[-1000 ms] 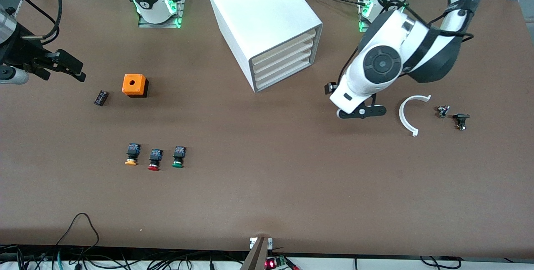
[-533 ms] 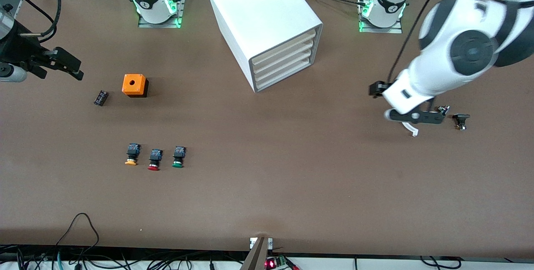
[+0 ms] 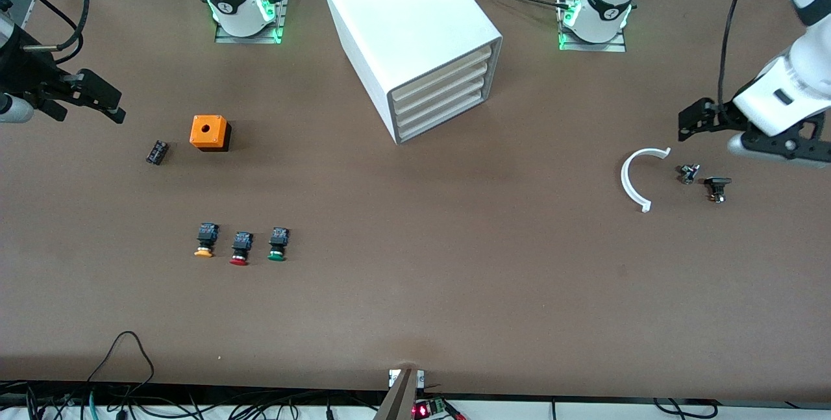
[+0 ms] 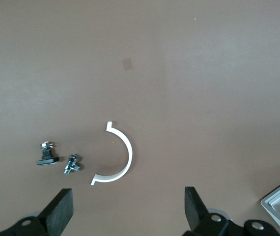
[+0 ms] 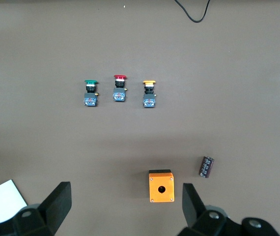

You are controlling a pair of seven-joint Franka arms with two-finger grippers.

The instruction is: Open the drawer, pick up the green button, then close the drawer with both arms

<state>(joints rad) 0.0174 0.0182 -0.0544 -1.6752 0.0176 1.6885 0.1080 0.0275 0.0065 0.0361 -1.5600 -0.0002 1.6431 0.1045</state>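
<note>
Jaws gaping wide, empty: left gripper [image 3: 746,131] hovering over desk [image 3: 454,290] end, right gripper [image 3: 84,98] waiting; drawer [image 3: 448,106] shut, button [image 3: 277,245] lying outside.

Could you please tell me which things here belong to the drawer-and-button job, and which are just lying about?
For the job: drawer cabinet; green button.

Lying about: red button; yellow button; orange box; capacitor; white curved bracket; two small metal fittings.

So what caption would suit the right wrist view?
Open right gripper above three buttons, an orange box and a capacitor.
</note>
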